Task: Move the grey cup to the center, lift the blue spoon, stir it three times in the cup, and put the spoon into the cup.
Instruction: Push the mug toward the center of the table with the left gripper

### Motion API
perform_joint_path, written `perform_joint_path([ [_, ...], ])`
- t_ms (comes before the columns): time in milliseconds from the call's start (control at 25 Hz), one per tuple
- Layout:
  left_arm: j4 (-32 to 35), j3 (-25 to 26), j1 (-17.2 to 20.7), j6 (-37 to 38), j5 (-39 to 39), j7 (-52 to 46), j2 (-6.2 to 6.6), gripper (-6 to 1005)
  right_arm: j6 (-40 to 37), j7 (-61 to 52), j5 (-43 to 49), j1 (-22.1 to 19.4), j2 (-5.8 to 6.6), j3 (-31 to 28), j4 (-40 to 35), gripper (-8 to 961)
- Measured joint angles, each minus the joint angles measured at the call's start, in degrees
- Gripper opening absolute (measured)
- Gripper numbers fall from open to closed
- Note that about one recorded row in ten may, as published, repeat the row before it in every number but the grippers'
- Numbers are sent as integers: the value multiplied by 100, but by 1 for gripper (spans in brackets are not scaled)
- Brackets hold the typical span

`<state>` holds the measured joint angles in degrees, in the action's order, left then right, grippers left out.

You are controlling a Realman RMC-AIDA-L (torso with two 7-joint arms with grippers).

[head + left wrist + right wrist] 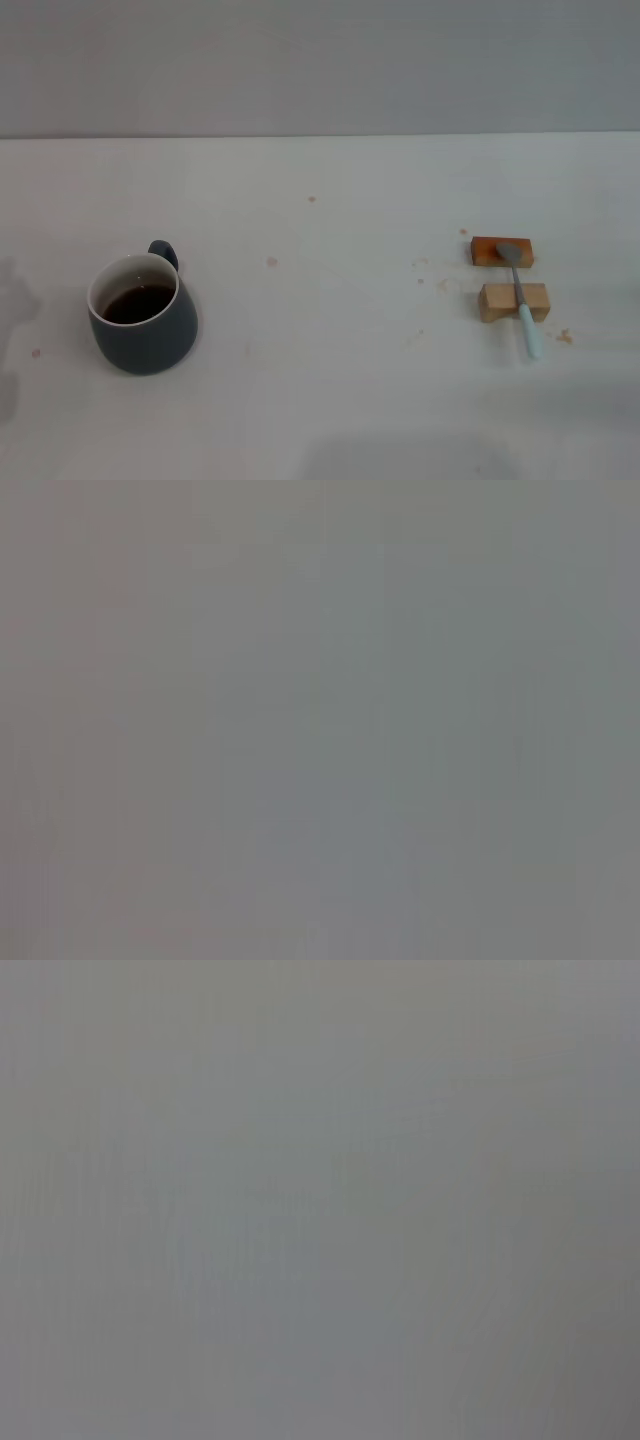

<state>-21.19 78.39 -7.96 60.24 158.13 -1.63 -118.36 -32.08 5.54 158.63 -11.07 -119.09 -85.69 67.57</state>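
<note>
Neither of my pincers shows in the head view, and both wrist views give only a flat grey field, so I cannot tell if they are spread or pressed together, and I cannot place the cup or the spoon relative to them. No brand, label or writing can be read on anything. On the white table the cup stands upright at my left side, about midway between front and back. It is a rounded dark grey mug with a white inside, and its small loop handle points away from me, toward the back. Dark brown liquid fills the lower part of it. The spoon lies at my right side, well apart from the cup. Its silver bowl rests on the far block, which is orange-brown, and its stem crosses the near block, which is pale wood. The light blue handle reaches past the near block toward me, and its end hangs above the table. The two blocks lie one behind the other with a small gap between them. Some small crumbs and faint spots are scattered on the table around the blocks and near the middle.
</note>
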Motion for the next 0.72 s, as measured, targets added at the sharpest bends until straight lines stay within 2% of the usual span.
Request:
perform_joint_path([
  [400,-216,-895,442,280,-29,-41,-2,-2,0,0,7,7,14,-2,83,739],
  [720,-310,-1301,480,273,-42,-42,-28,-2,7,0,44,15,17,0,119,738],
])
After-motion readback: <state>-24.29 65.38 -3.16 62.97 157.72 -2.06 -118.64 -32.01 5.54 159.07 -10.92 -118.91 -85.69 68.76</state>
